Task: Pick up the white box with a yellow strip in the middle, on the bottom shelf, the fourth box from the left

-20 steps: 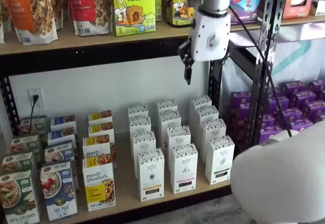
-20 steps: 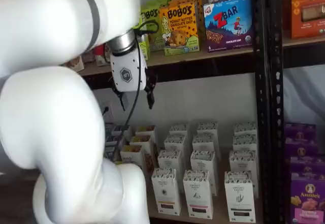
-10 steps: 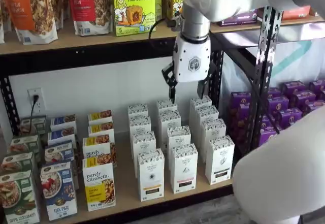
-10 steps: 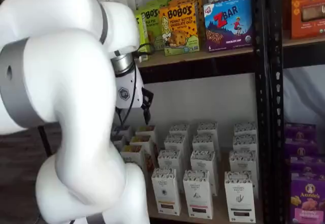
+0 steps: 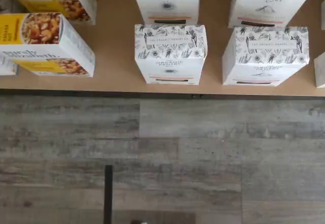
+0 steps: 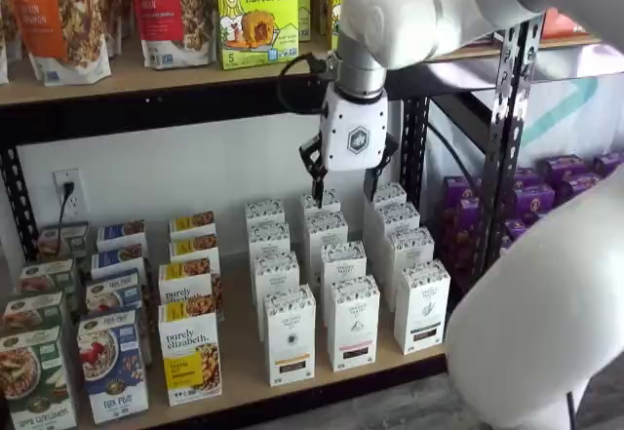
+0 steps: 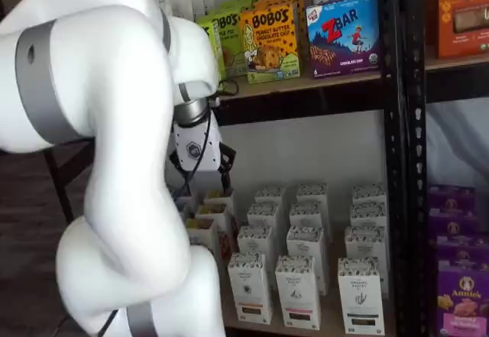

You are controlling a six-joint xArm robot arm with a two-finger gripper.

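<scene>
The white box with a yellowish strip low on its front (image 6: pixel 290 336) stands at the front of the bottom shelf (image 6: pixel 240 352), heading the left row of white cartons. It also shows in a shelf view (image 7: pixel 250 288) and in the wrist view (image 5: pixel 170 53), at the board's front edge (image 5: pixel 117 61). My gripper (image 6: pixel 344 184) hangs open and empty, with a plain gap between its black fingers, high above the floor in front of the shelf and well above the box. It also shows in a shelf view (image 7: pixel 203 179) beside the large white arm.
White cartons with black strips (image 6: pixel 353 323) (image 5: pixel 265 54) stand right of the target. Purely elizabeth boxes (image 6: pixel 190 356) (image 5: pixel 45 43) stand left of it. Purple boxes (image 6: pixel 565 206) fill the right bay behind a black upright (image 6: pixel 502 137). The upper shelf holds Bobo's boxes (image 6: pixel 255 13). Grey plank floor (image 5: pixel 193 153) lies below.
My gripper has moved left and downward from the upper shelf's edge to high above the floor in front of the shelf. The boxes have not moved.
</scene>
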